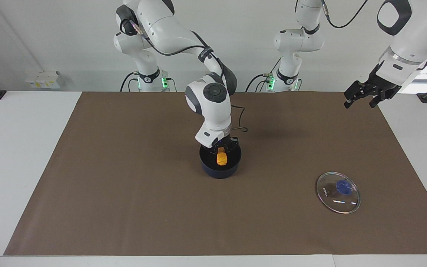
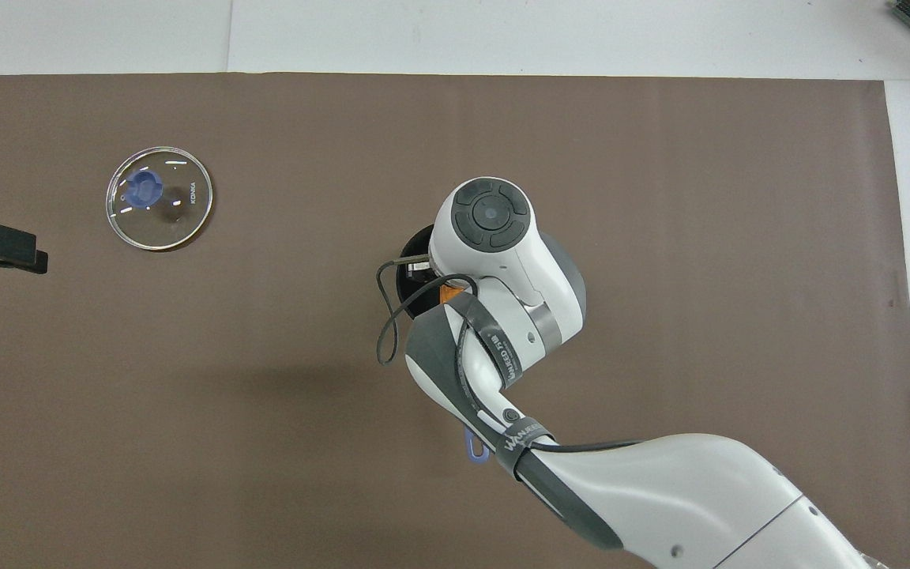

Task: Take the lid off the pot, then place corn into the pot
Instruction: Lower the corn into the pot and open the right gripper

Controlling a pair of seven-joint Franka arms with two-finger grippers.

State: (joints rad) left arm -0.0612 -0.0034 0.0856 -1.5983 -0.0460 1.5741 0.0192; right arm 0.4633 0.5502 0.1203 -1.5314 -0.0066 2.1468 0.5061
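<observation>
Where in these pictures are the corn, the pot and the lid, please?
corn (image 1: pixel 221 158): facing view, on its orange kernel side.
pot (image 1: pixel 219 171): facing view, on its dark outer wall.
lid (image 1: pixel 343 187): facing view, on its blue knob.

The pot (image 1: pixel 220 163) at mid-desk is blocked from above: the right gripper (image 1: pixel 221 150) fills its mouth, clamped on the corn (image 1: pixel 221 158). The lid (image 1: pixel 338 192) lies flat toward the left arm's end, well apart from the pot. Bare brown mat (image 1: pixel 124 193) surrounds both. The left gripper (image 1: pixel 363 97), fingers spread, hangs over the mat's corner.
</observation>
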